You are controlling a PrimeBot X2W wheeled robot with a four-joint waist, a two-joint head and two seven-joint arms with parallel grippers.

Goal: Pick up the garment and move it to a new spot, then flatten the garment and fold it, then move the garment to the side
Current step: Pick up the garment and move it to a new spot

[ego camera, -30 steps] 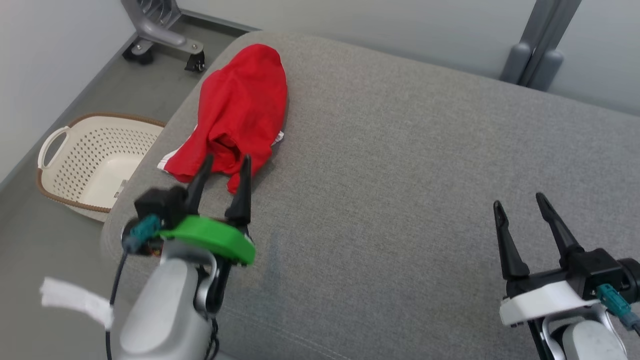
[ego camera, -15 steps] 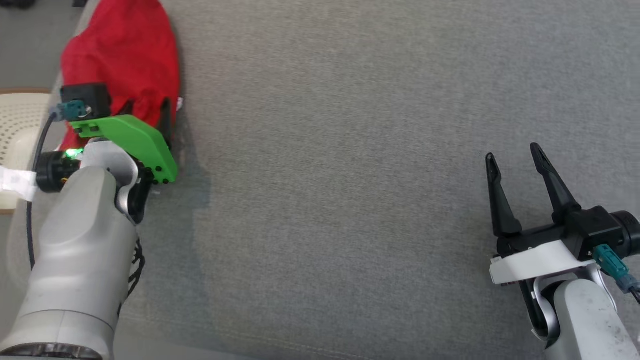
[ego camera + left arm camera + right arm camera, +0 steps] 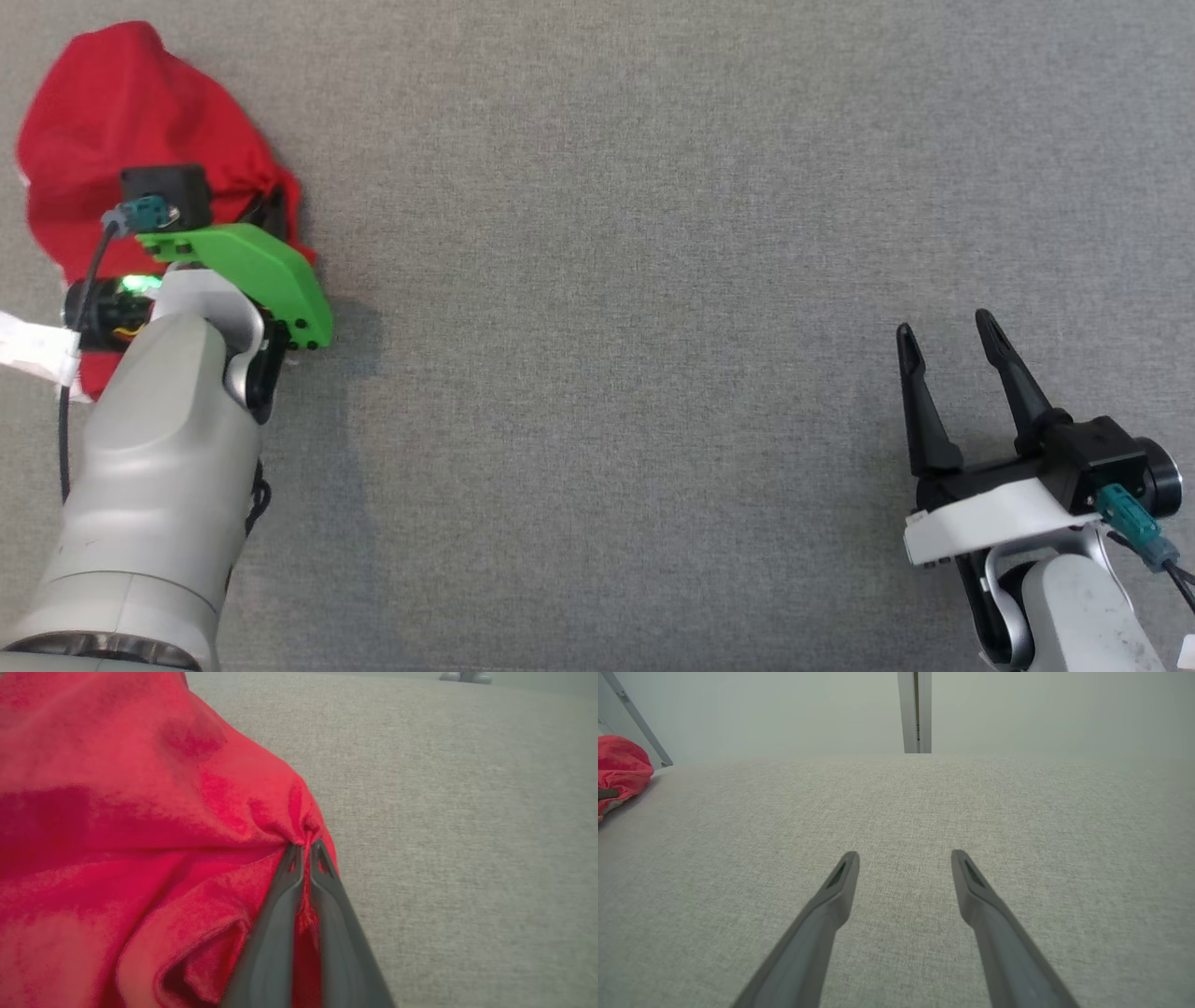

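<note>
The grey cushion [image 3: 653,280] spans the frame, with the red garment [image 3: 103,121] bunched at its upper left. The left gripper [image 3: 304,851], spread a second ago, now pinches a fold at the garment's edge, seemingly a thin one, so lifting can begin. The right gripper [image 3: 943,323] waits lower right, jaws spread and empty.

A broad grey upholstered surface [image 3: 653,280] stretched flat before a pale wall [image 3: 1064,714], where a grey upright post [image 3: 915,714] rose behind its far edge and a slanted metal bar [image 3: 637,721] leaned to one side.
</note>
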